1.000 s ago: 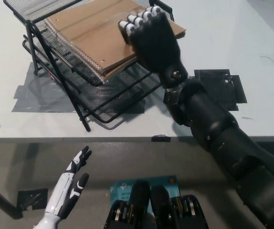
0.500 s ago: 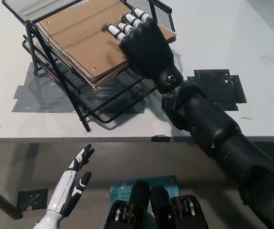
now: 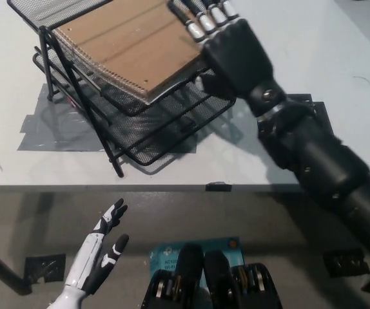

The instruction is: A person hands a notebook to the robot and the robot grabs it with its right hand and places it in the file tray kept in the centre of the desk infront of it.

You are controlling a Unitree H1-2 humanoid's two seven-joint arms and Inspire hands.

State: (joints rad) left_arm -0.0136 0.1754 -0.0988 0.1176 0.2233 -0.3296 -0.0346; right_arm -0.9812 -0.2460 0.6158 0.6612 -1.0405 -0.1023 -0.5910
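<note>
the brown cardboard-covered spiral notebook (image 3: 130, 42) lies in the upper tier of the black wire-mesh file tray (image 3: 153, 132), which stands on the white desk (image 3: 314, 38) toward its far left part, near the top edge of the head view. the notebook rests tilted, its wire-bound edge along the lower left side of the tier and its near right corner jutting a little past the tray's rim. more brown-covered pads seem to be stacked right under it, though how many cannot be told. the black right hand (image 3: 233, 38) is at the notebook's right edge, palm down, with its black-tipped fingers (image 3: 207, 19) spread slightly and stretched toward the cover; they look to be on or just over the cover's far right corner, not curled around anything, and whether they touch it cannot be told. the black right arm (image 3: 320, 161) runs from the lower right corner of the view up across the desk's near edge. grey tape patches (image 3: 49, 132) lie stuck on the desk under the tray's left side. the white left hand (image 3: 98, 257) rests below the desk's near edge at the lower left, its fingers apart and holding nothing.
</note>
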